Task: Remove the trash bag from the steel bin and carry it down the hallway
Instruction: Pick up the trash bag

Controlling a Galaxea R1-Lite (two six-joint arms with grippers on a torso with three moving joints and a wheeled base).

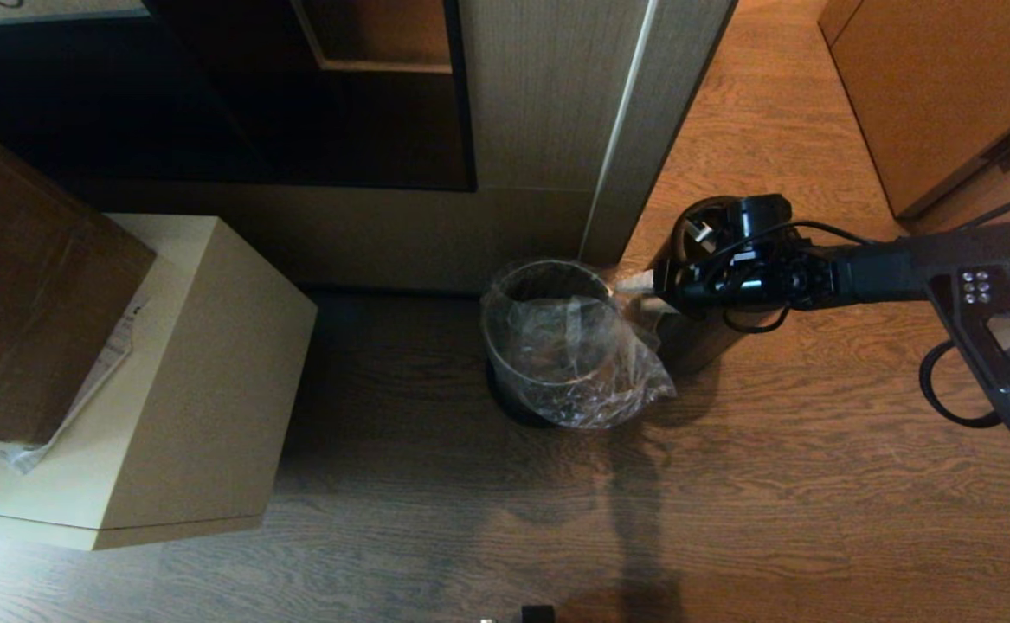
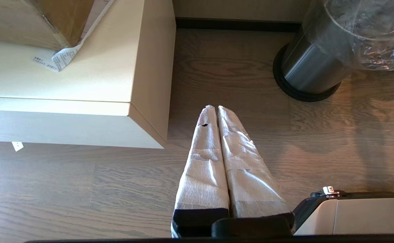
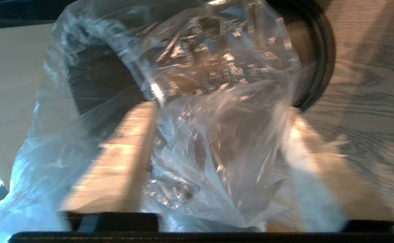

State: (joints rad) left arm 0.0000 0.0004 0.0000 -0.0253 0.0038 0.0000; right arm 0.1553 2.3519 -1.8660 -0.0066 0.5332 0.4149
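Right hand [image 3: 213, 141] fingers apart astride crinkled clear trash bag [image 1: 587, 363], prob. not yet gripped; steel bin [image 2: 313, 72] upright.

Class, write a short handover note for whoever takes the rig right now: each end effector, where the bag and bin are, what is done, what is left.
Right end effector: at the bin's rim, fingers apart with bag plastic between them; no firm grip visible yet.
Left end effector: shut, empty, parked high above the floor.
Bag: in the bin, loose edge draped over the outside.
Done: reach to the bag.
Left: close on it, lift it out, carry it down the hallway.
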